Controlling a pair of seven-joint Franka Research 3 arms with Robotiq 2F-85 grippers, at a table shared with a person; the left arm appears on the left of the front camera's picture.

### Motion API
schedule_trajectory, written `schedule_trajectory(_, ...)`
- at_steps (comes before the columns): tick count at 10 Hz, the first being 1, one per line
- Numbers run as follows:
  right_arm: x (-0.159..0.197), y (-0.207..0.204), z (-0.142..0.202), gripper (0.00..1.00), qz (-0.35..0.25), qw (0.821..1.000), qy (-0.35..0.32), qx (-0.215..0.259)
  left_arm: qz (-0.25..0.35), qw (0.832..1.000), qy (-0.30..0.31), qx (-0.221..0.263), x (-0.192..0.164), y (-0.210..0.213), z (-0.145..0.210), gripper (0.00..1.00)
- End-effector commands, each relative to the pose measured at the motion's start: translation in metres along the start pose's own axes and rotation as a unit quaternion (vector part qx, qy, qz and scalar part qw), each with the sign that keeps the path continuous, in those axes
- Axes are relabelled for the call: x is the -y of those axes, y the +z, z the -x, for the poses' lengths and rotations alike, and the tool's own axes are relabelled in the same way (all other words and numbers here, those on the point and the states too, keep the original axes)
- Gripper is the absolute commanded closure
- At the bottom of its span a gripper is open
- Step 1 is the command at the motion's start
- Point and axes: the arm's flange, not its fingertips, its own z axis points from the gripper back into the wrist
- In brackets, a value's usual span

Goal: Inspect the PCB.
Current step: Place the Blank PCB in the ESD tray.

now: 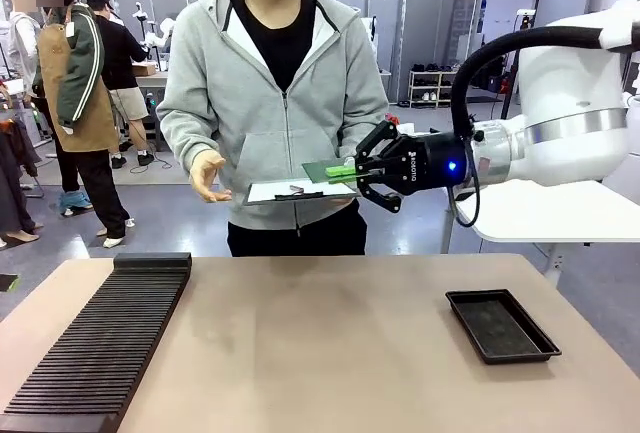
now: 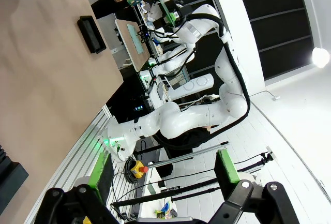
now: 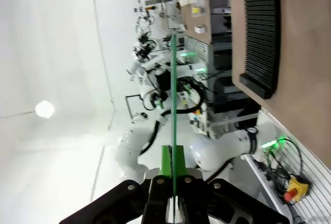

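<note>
Green and thin, the PCB is a little right of the centre of the front view, in the air high above the tabletop and in front of the grey hoodie of the person who stands at the far side. The right jaws come in from the right side of the frame and are pressed together on the right end of the board, so they pinch it and keep it nearly flat. Just under the board we see a white clipboard with a small dark object lying on it; whether the board touches the clipboard we cannot tell. One hand of the person is open, palm up, beside the left end of the clipboard. In the right wrist view we look along the board from its edge, so it is only a narrow green line that rises from the closed jaws to the upper middle of the frame. On the tabletop a shallow black tray lies at the lower right, and a long black ribbed rack lies at the lower left, well apart from it. In the left wrist view the left jaws stand spread wide at the bottom edge, with their green pads far from each other.
</note>
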Motion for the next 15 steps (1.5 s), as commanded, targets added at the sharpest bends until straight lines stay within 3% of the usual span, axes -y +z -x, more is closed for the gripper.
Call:
schedule_trajectory(1,-0.007,0.023,0.01,0.97,0.061,0.998,0.025,0.014,0.0,1.0,-0.001,0.0,0.001,0.001,0.0,0.0)
schedule_trajectory(7,0.003,0.127,0.04,0.97,0.232,0.969,0.064,0.051,0.0,1.0,-0.001,0.0,0.001,0.001,0.0,0.0)
schedule_trajectory(10,0.01,0.162,0.048,0.97,0.257,0.962,0.062,0.066,0.0,1.0,-0.001,0.0,0.001,0.001,0.0,0.0)
schedule_trajectory(11,0.01,0.162,0.051,0.97,0.267,0.958,0.069,0.081,0.0,1.0,-0.001,0.0,0.001,0.001,0.0,0.0)
schedule_trajectory(15,0.008,0.161,0.043,0.97,0.254,0.964,0.05,0.067,0.0,1.0,-0.001,0.0,0.001,0.001,0.0,0.0)
